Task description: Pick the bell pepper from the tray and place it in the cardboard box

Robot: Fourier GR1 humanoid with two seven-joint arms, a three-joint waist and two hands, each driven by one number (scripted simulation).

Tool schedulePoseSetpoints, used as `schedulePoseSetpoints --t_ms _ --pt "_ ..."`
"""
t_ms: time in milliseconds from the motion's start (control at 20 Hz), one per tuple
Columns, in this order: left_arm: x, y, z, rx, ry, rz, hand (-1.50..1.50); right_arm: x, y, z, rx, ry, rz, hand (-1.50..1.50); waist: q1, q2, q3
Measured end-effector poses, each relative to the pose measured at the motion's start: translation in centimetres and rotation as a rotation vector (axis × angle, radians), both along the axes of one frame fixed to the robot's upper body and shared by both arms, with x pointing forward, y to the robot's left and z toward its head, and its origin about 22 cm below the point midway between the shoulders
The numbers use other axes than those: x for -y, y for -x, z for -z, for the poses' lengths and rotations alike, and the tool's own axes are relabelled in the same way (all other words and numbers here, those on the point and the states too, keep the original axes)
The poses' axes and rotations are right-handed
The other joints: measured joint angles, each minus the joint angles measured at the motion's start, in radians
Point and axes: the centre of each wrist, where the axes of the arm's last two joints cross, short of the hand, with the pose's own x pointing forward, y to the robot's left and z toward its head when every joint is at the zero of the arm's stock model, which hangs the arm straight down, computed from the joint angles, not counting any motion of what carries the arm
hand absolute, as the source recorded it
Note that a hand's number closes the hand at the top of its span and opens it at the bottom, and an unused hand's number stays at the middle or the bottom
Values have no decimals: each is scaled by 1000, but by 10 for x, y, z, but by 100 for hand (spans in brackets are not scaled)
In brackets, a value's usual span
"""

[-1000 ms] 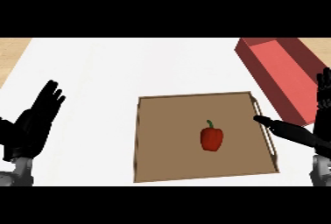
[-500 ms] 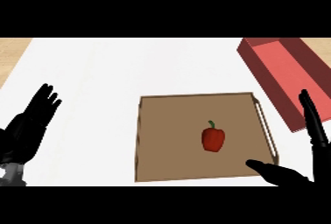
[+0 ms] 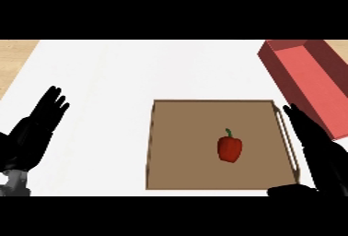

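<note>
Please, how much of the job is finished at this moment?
Nothing looks done yet: the pepper lies in the tray, untouched. In hand: the right hand is open beside the tray's right rim; the left hand rests open at the left. Left: grasp the pepper and put it in the box.

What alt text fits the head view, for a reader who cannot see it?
A red bell pepper lies on a brown tray on a white counter. The open right hand is at the tray's right rim, the open left hand rests at the left, and a red box stands at the upper right.
</note>
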Motion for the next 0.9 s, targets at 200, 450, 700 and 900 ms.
schedulePoseSetpoints --t_ms 200,450,700,900 --pt "-1 -2 -3 -2 0 4 0 -30 -11 -14 -116 28 16 -150 5 0 3" --pt "2 -3 1 -1 3 -2 0 -58 -27 -17 -196 -17 -9 -150 -6 -1 5" --pt "-3 -1 4 0 3 -12 0 -74 -40 -18 -249 -37 -18 -150 -13 -3 6" --pt "-10 2 3 -4 4 -17 0 -79 -45 -12 -284 -27 -16 -150 -19 -4 7"
